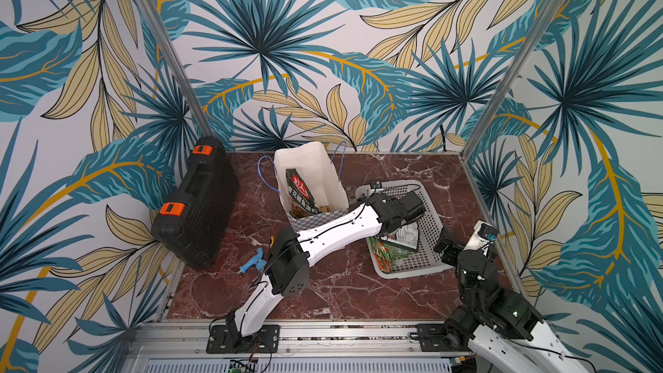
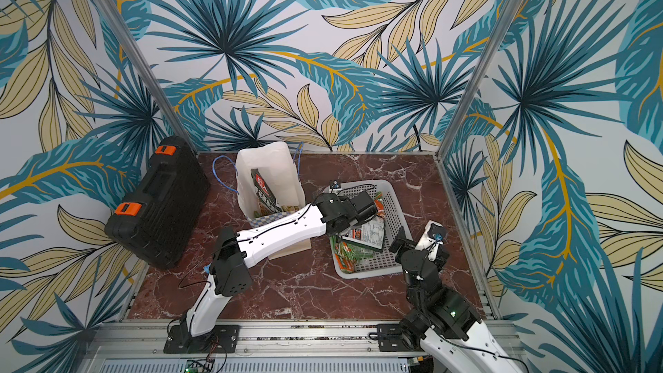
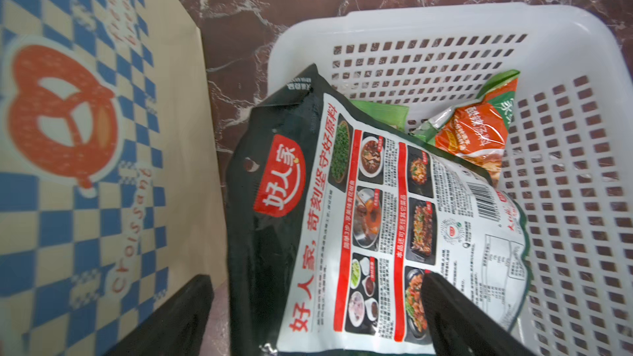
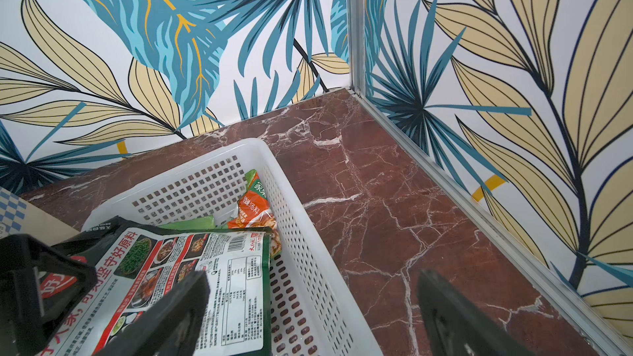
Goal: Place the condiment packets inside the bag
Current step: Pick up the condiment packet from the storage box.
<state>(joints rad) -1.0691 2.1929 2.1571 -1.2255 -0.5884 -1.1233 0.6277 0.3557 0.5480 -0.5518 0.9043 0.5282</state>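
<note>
Both top views are showing the bag [image 1: 312,161] standing upright at the back of the worktop [image 1: 341,288], between a black case [image 1: 197,202] and a white basket [image 1: 428,224]. One large dark packet [image 1: 300,191] is already sitting inside the bag, leaning on edge with its red logo showing through the open mouth. The left arm is reaching across the front of the bag and pointing down into the basket.

From the left wrist camera, the left tool [image 3: 315,323] is standing spread wide, pinching nothing. The second dark packet [image 3: 376,217] is lying between its fingers [image 3: 459,316], printed back upward, one end riding over the basket's rim toward the bag. The other finger is hanging outside the basket, just beside the bag's checkered wall. Smaller green-orange packets [image 3: 479,128] are lying under and behind the second dark packet on the basket floor.

From the right wrist camera, the right tool [image 4: 308,323] is also spread open and holding nothing. It is straddling the basket's side wall, one finger over the basket and the other over bare worktop.

A small blue object [image 1: 251,261] is lying on the worktop near the left arm's elbow.
</note>
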